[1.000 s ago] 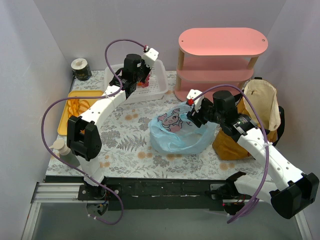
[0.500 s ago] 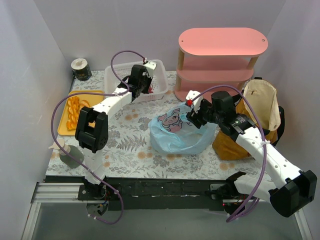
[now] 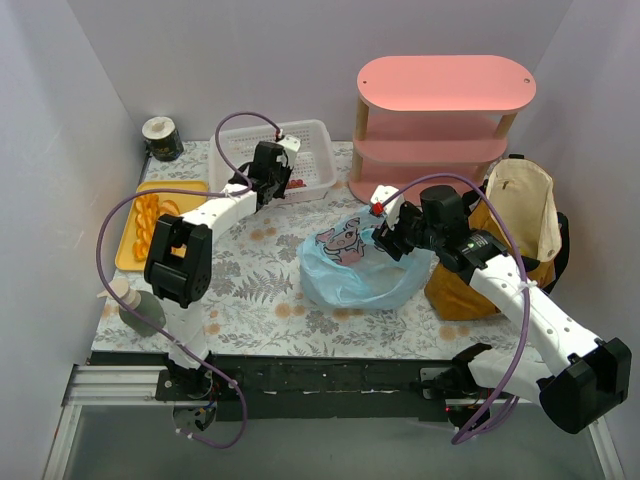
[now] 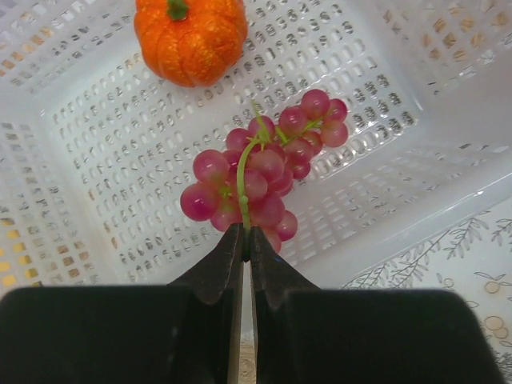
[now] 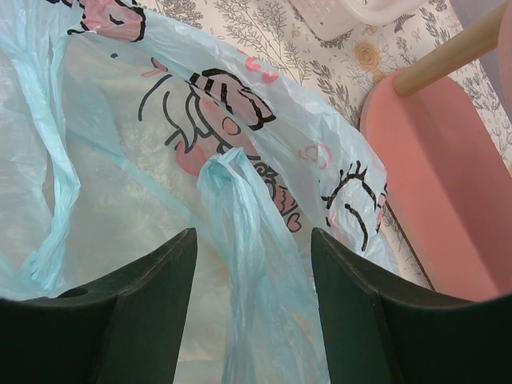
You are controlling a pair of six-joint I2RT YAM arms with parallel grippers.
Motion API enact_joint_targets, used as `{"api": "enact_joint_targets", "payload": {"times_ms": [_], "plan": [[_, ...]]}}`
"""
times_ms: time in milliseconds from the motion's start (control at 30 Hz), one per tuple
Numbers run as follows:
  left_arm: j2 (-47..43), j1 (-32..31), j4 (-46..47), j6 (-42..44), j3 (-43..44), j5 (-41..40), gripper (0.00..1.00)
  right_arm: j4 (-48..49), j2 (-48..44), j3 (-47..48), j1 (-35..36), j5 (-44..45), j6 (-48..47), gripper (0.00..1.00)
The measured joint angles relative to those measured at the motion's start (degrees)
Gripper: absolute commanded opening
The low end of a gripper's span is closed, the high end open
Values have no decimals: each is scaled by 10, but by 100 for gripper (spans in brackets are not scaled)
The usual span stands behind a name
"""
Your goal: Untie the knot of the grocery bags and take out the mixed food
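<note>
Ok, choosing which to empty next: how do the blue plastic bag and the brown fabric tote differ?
The pale blue plastic bag slumps low; the mustard-brown fabric tote stands upright. The plastic bag is translucent with cartoon prints; the tote is opaque, cream-lined. Both sit on the floral table.

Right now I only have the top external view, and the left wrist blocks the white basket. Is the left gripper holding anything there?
Observer: Yes. The left gripper is shut on the green stem of the grapes, inside the white basket.
Operator: Anything else in that basket?
Observer: A small round orange fruit sits at the end beyond the grapes.
Operator: And the right gripper?
Observer: The right gripper is open. A twisted strip of the pale blue bag stands between its fingers, not pinched.
</note>
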Motion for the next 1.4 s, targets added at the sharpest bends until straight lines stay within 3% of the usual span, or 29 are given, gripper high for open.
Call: {"api": "enact_joint_targets", "payload": {"times_ms": [500, 567, 667, 767, 967, 1100, 1200, 1400], "plan": [[-8, 30, 57, 113, -31, -84, 0, 0, 0, 0, 0, 0, 0, 66], [-8, 38, 63, 122, -31, -91, 43, 0, 0, 0, 0, 0, 0, 66], [-9, 47, 62, 131, -31, -95, 84, -1, -1, 0, 0, 0, 0, 65], [-23, 52, 40, 118, -28, -76, 98, -15, -1, 9, 0, 1, 0, 66], [-127, 30, -12, 93, -6, 76, 98, -32, 8, 84, -3, 2, 3, 65], [-208, 0, -41, 79, 31, 250, 98, -28, 27, 150, -4, 5, 6, 66], [-236, -26, -62, 65, 48, 351, 98, -24, 37, 175, -8, 27, 16, 66], [-229, -72, -99, 49, 7, 460, 98, -11, 63, 228, -42, 76, 39, 66]]}}
